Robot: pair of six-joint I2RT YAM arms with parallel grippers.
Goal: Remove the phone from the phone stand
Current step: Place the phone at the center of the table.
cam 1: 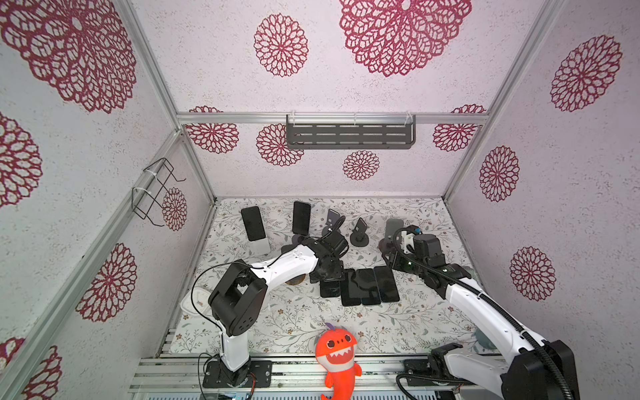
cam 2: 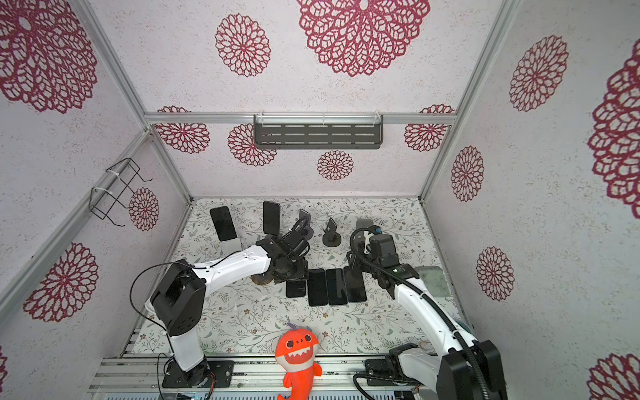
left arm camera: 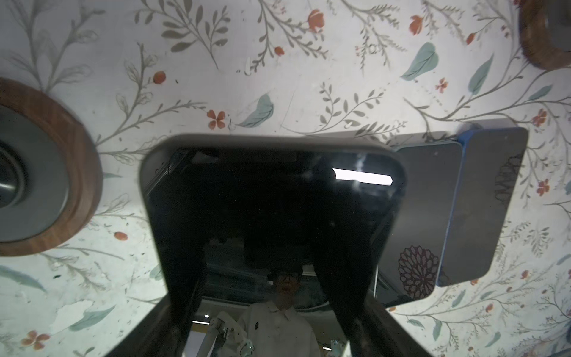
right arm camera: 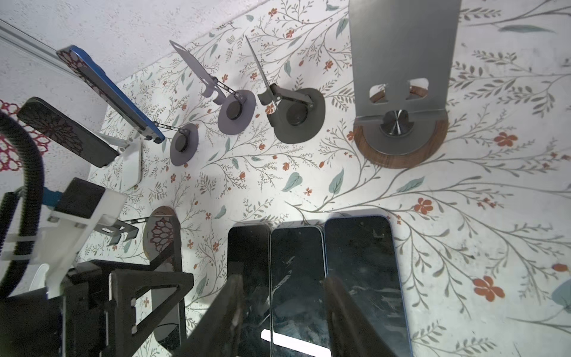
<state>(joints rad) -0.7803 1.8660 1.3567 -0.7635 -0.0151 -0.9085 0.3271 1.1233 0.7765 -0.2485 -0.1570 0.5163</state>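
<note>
holding a phone [left arm camera: 272,201] glass side up, the left gripper [cam 1: 328,275] has its jaws clamped on the phone's two long edges; both of its fingers [left arm camera: 355,309] show beside the glass in the left wrist view. phone position: mid-table, low over the floral mat [cam 1: 311,322], just left of a row of three phones [cam 1: 369,285] lying flat side by side. cannot tell whether it rests on the mat or hangs just above it. wood-based stand [cam 1: 294,280] stands just left of the phone; the phone is off it and apart from it, and its round brown base shows at the edge of the left wrist view. right gripper [right arm camera: 284,279] hovers over the far end of the flat row with jaws part-way apart. the middle phone of the row shows between its fingers in the right wrist view; contact cannot be told. far side of the mat, left to right: white stand [cam 1: 259,246] carrying a tilted dark phone [cam 1: 252,223], round-base stand with a blue-edged phone [cam 1: 301,218] leaning on it, purple stand [cam 1: 331,221], dark stand [cam 1: 360,235], grey plate stand [right arm camera: 401,61] on a wooden disc, near the right gripper. orange plush shark [cam 1: 337,353] lies at the near edge, between the two arm bases
</note>
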